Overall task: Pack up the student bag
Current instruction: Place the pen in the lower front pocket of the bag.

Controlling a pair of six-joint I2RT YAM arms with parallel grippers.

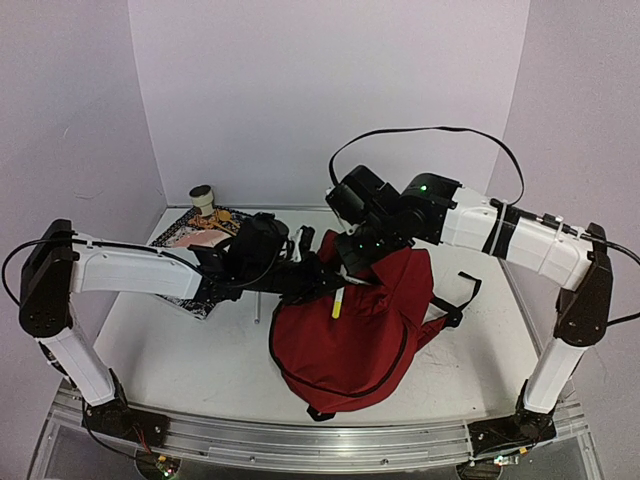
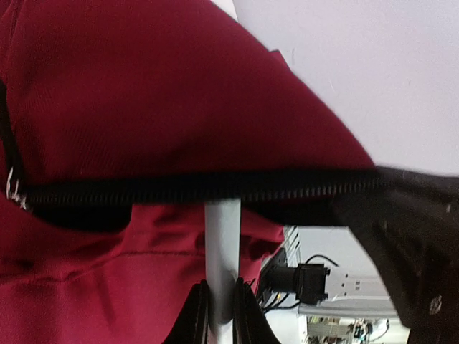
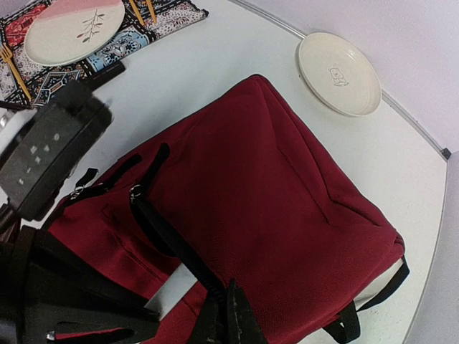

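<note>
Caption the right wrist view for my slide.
Right claw pinches the black zipper edge of the student bag; a cream plate lies beyond.

We see the white-shelled left arm (image 1: 130, 270) and its twin, the white-shelled right arm (image 1: 520, 235), both jointed with matte black housings, trailed by thin black cables (image 1: 440, 130), lit by a small green light (image 1: 422, 186), and ending in the black slim-fingered left gripper (image 2: 221, 319) and right gripper (image 3: 228, 319).

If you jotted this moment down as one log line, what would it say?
task: pack student bag | left gripper: shut on white stick, tip at zipper opening | right gripper: shut on black zipper edge
</note>
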